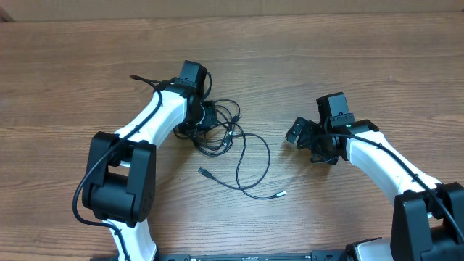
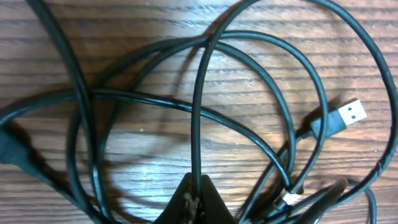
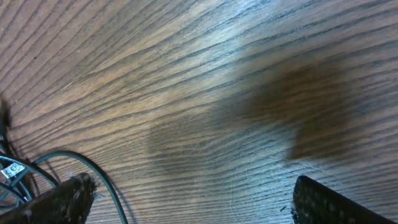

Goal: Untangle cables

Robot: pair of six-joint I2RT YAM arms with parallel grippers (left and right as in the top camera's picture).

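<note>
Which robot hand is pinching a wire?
The left gripper: its tips are pinched shut on one strand of the cables. The right gripper is wide open, holding nothing.

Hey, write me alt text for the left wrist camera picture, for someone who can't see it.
The left gripper, at the bottom centre, is shut on one strand of a tangle of thin black cables that loops across a wooden table. A silvery USB plug lies at the right edge of the tangle.

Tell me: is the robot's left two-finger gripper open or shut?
Shut. In the left wrist view, the left gripper is pinched closed on one thin black cable.
</note>
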